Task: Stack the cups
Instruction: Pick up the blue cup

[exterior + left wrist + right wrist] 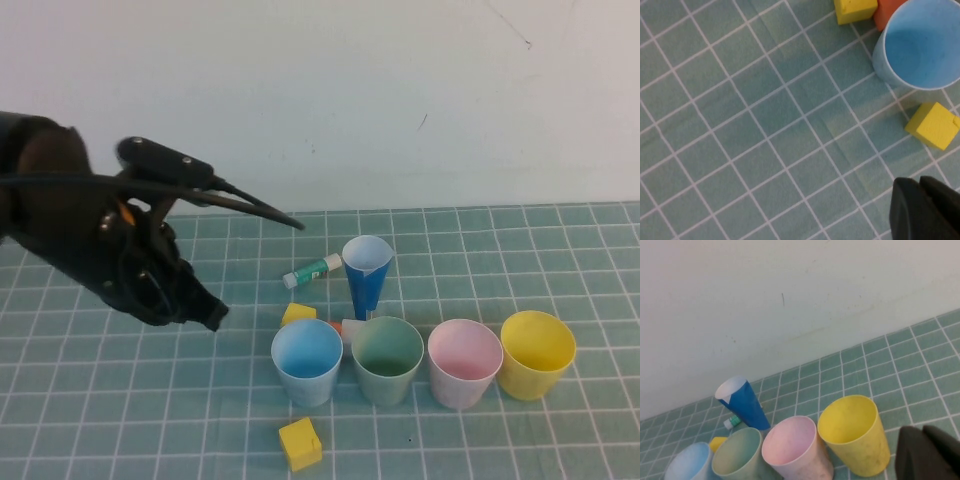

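Note:
Four cups stand upright in a row near the front: light blue (307,360), green (387,358), pink (464,362) and yellow (537,353). None is inside another. My left gripper (213,316) hovers left of the light blue cup (920,45), shut and empty; it also shows in the left wrist view (918,183). My right gripper (923,433) is out of the high view. In the right wrist view it sits shut and empty just right of the yellow cup (855,435), with the pink (795,447), green (737,457) and light blue (687,465) cups beyond.
A dark blue cone-shaped cup (366,275) stands behind the row. A glue stick (312,270) lies to its left. One yellow cube (300,443) lies in front of the light blue cup, another (298,314) behind it beside a small orange piece (335,327). The white wall is behind.

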You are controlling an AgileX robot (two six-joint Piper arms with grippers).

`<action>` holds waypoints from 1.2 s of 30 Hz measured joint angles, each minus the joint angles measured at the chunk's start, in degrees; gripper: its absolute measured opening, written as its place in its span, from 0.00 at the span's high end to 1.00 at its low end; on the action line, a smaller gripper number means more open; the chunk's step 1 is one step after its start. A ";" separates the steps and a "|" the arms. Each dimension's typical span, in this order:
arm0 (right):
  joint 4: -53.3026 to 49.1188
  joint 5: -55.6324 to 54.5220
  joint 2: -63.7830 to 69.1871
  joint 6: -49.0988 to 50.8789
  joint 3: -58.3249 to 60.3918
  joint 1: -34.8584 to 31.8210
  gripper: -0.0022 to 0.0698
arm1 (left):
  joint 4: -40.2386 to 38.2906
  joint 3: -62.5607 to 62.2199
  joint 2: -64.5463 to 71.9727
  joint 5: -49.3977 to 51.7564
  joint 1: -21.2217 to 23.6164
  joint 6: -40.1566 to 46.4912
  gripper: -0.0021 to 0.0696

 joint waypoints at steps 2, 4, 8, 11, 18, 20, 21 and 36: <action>0.00 0.00 0.00 0.00 0.00 0.00 0.97 | 0.77 -1.38 2.67 -0.12 -1.62 -1.40 0.98; 0.00 0.00 0.00 0.00 0.00 0.00 0.97 | 0.71 -2.27 4.86 -0.64 -2.59 -2.81 0.97; 0.00 0.00 0.00 0.00 0.00 0.00 0.97 | 0.71 -4.41 10.02 -1.29 -2.84 -6.11 0.95; 0.00 0.00 0.00 0.00 0.00 0.00 0.97 | -0.34 -5.95 14.01 -1.80 -3.04 -7.26 0.83; 0.00 0.12 0.00 -0.07 0.00 0.00 0.97 | -4.96 -9.75 23.14 -4.58 -3.16 -8.73 0.37; 0.00 0.22 0.00 -0.07 0.00 0.00 0.97 | -5.33 -10.58 25.57 -5.88 -3.16 -9.22 0.33; 0.00 0.22 0.00 -0.07 0.00 0.00 0.97 | -5.33 -10.98 26.49 -6.70 -3.16 -9.22 0.32; 0.00 0.22 0.00 -0.49 0.00 0.00 0.97 | -8.15 -13.84 35.48 -9.50 -3.16 -7.46 0.86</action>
